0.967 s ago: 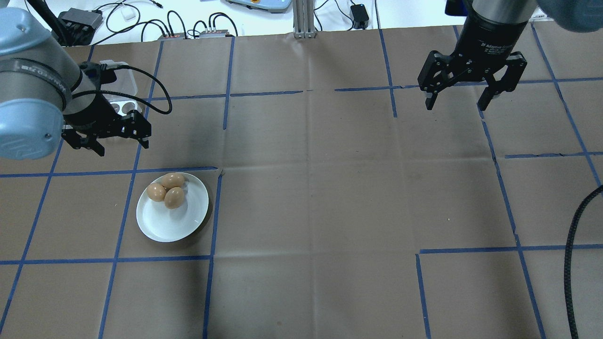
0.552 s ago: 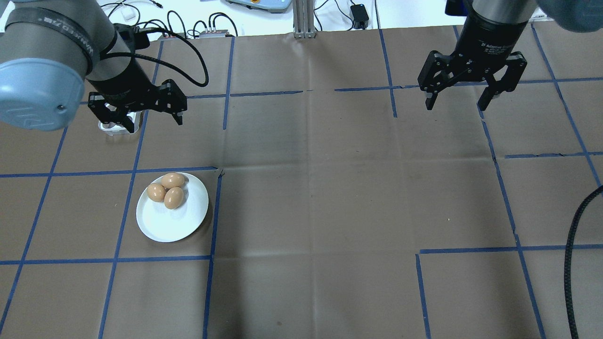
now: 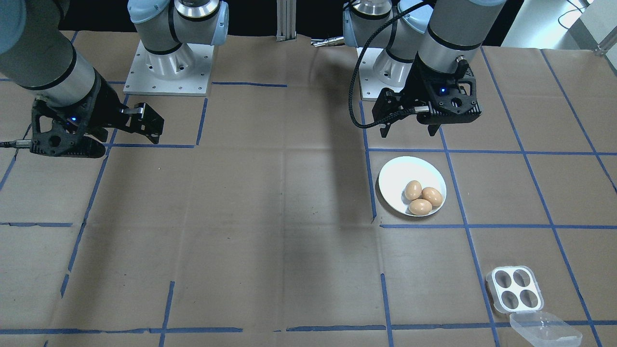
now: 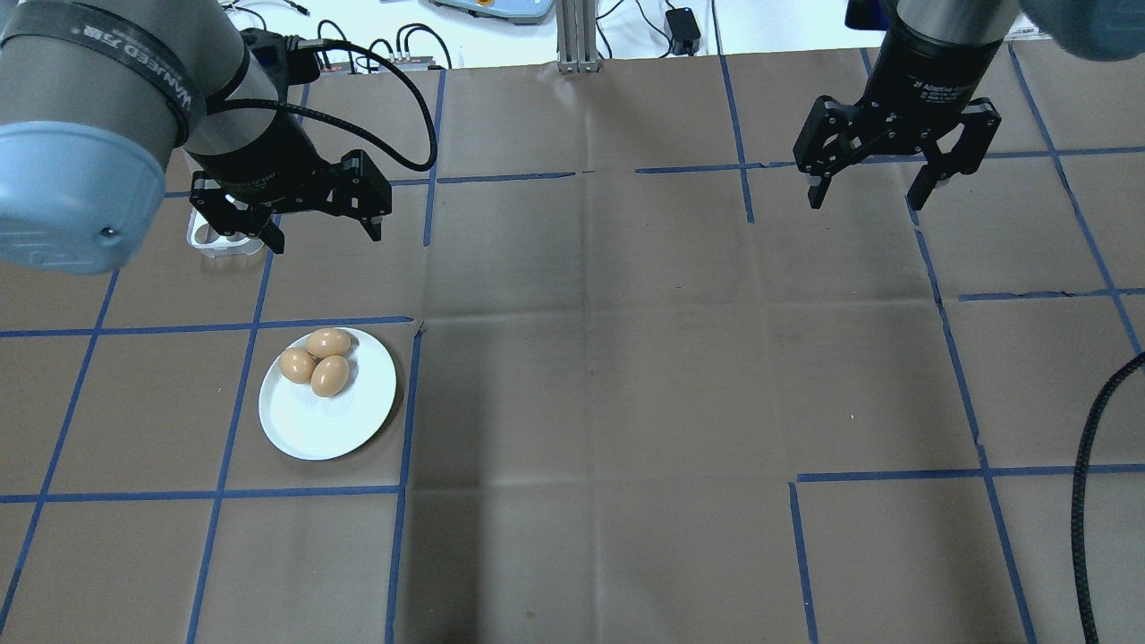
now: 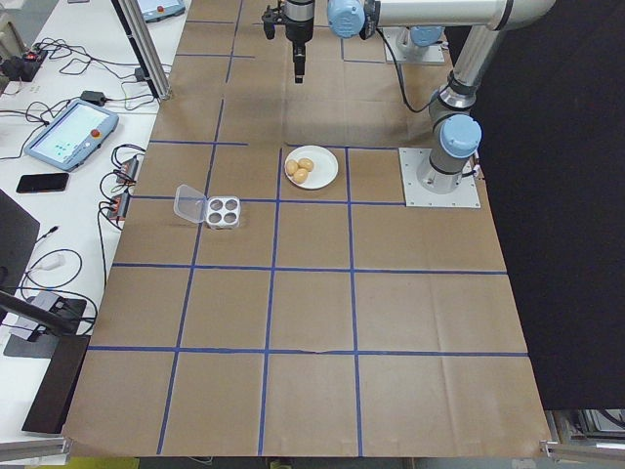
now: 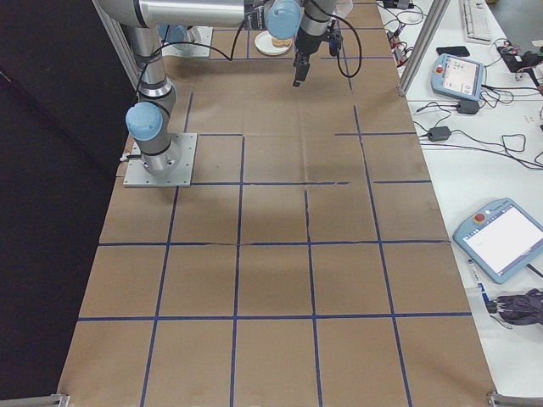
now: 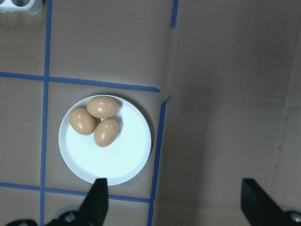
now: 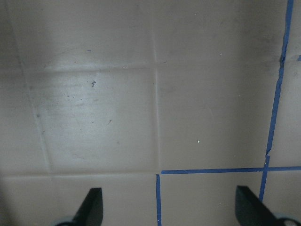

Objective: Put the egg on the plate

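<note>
Left gripper (image 4: 322,219) has shifted rightward since the earlier frame; we log it spread wide, empty, upper left. Plate (image 4: 358,420), lower left, holds three eggs (image 4: 320,362). Right gripper (image 4: 872,183): fingers apart, empty, upper right.

The left gripper (image 4: 322,224) now sits further toward the table's middle than a second ago, when it hung over the ground between the egg tray (image 4: 215,240) and the plate (image 4: 327,420). It hangs clear of the tray, leaving its cups exposed. Its fingers seem spread as wide as before, though the overhead angle is poor.
</note>
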{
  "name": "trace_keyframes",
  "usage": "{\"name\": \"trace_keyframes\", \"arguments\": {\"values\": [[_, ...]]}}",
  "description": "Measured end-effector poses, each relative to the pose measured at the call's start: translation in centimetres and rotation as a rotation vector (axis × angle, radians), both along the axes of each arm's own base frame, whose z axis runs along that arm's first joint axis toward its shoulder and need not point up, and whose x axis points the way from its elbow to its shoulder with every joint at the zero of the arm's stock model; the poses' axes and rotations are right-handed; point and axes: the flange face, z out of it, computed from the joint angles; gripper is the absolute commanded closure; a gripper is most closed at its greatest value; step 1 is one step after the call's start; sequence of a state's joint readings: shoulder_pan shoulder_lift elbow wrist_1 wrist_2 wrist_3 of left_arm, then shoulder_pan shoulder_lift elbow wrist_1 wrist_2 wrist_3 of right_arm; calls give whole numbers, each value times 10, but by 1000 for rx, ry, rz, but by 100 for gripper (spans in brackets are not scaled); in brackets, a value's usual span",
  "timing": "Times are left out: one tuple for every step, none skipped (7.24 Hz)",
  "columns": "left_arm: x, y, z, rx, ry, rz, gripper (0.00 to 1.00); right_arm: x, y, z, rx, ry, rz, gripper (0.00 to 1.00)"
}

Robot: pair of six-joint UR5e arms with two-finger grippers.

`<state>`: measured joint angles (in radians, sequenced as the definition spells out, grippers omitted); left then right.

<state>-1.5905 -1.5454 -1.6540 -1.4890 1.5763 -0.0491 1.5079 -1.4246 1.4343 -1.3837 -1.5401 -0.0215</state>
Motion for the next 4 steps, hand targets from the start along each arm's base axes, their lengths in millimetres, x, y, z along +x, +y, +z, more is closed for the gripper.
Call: {"name": "trace_keyframes", "arguments": {"values": [[2, 2, 3, 10, -1, -31, 1, 0, 0, 0, 0, 0, 0, 0], [3, 3, 4, 16, -2, -45, 1, 0, 0, 0, 0, 0, 0, 0], [4, 3, 4, 19, -3, -50, 1, 0, 0, 0, 0, 0, 0, 0], [4, 3, 4, 19, -3, -53, 1, 0, 0, 0, 0, 0, 0, 0]]}}
